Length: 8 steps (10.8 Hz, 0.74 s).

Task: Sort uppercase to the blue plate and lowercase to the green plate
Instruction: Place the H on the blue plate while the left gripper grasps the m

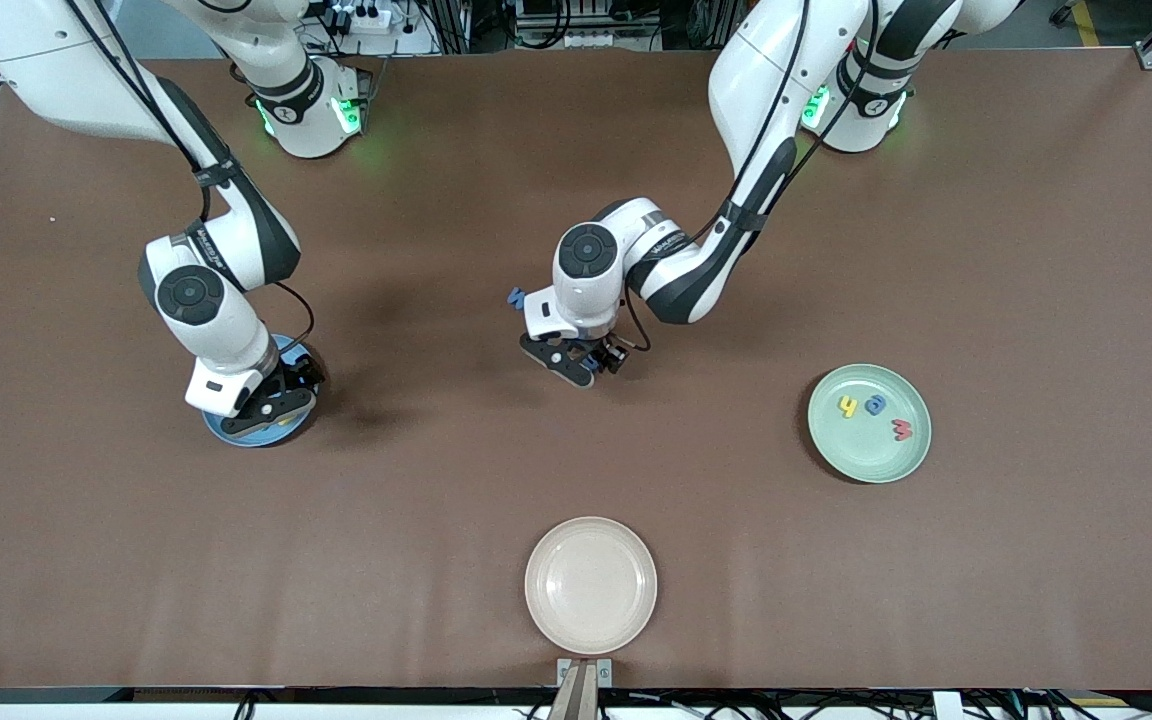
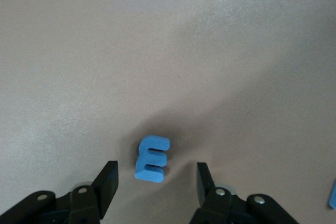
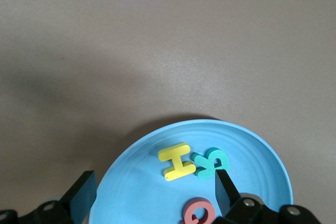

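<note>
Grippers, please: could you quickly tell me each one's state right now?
Left gripper: open, fingers either side of the blue m, not gripping.
Right gripper: open, empty, over the blue plate.

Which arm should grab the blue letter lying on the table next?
Left. The left gripper hangs open right over the blue m, fingers either side. The right gripper is open over the blue plate.

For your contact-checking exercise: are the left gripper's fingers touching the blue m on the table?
Apart. The left wrist view shows bare table between the blue m and each of the left gripper's fingers.
</note>
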{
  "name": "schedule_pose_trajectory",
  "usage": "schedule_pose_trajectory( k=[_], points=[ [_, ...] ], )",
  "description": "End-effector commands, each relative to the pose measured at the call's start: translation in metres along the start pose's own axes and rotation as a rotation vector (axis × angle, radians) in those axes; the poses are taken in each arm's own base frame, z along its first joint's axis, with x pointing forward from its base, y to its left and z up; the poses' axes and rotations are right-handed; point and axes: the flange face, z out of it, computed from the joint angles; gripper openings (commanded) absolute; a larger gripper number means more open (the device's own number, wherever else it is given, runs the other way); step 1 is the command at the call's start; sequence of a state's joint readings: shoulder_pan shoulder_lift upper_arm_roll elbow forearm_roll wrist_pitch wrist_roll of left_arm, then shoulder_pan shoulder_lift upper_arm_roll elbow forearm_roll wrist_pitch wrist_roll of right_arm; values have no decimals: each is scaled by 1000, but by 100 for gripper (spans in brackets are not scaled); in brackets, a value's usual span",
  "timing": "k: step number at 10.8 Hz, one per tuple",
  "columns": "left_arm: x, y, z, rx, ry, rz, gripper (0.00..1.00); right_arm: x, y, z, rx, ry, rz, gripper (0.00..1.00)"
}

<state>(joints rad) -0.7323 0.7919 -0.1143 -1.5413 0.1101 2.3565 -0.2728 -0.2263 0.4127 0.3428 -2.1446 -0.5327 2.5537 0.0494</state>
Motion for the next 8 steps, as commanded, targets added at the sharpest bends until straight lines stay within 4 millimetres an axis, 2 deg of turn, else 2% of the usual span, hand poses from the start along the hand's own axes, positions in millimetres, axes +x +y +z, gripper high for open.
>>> schedule_pose_trajectory(
  k=[1, 5, 8],
  points=[
    [6, -1, 4, 11, 11, -4, 68, -3, -4, -11, -14, -4, -11, 100],
    [9, -1, 9, 10, 10, -7, 64, -3, -10, -9, 5, -22, 2, 100],
    [12, -4, 12, 12, 14, -8, 61, 1, -16, -17, 26, -39, 20, 100]
  ],
)
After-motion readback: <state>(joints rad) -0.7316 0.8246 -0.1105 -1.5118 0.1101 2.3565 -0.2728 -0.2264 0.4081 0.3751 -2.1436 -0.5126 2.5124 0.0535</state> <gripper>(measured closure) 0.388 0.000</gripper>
